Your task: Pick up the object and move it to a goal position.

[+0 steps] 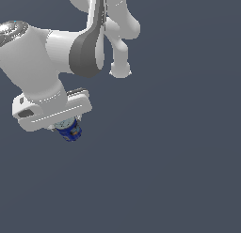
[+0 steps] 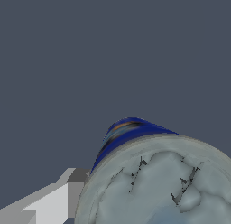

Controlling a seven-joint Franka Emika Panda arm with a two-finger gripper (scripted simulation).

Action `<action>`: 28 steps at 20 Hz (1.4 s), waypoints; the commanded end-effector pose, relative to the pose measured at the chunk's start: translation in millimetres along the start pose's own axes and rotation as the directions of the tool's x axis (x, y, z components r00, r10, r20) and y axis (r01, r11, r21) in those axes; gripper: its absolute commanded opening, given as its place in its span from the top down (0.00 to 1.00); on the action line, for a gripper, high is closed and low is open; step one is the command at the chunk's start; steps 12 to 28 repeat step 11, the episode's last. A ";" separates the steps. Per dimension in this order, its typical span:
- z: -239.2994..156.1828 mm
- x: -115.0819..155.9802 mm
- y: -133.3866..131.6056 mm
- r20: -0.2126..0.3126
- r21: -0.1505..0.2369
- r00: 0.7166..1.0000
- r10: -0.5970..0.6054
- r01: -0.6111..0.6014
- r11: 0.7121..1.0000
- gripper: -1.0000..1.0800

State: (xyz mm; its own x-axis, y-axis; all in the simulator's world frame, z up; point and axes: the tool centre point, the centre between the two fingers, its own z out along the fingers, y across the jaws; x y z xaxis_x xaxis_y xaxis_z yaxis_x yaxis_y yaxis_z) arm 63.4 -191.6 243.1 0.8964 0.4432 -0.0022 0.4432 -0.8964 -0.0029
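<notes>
Hand (image 1: 66, 125), left-centre of ext. view, grasping blue can (image 1: 70, 130) w/ orange marks; can pokes out below it. Wrist view: can's grey top (image 2: 162, 187) fills lower right.

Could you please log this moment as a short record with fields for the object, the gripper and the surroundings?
object: small can, dark blue body with orange marks, silvery-grey round top
object position: directly under the gripper, its top and side showing in the exterior view
object pose: tilted
gripper: white hand above the can; jaws mostly hidden, one finger visible beside the can in the wrist view
grasp: can appears held, contact not clearly visible
surroundings: plain dark grey background
goal marker: none visible
</notes>
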 end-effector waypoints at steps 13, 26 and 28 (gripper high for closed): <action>-36.2 -11.4 26.9 -0.002 -0.003 1.000 -0.001 0.001 1.000 1.00; -36.2 -11.4 26.9 -0.002 -0.003 1.000 -0.001 0.001 1.000 1.00; -36.2 -11.4 26.9 -0.002 -0.003 1.000 -0.001 0.001 1.000 1.00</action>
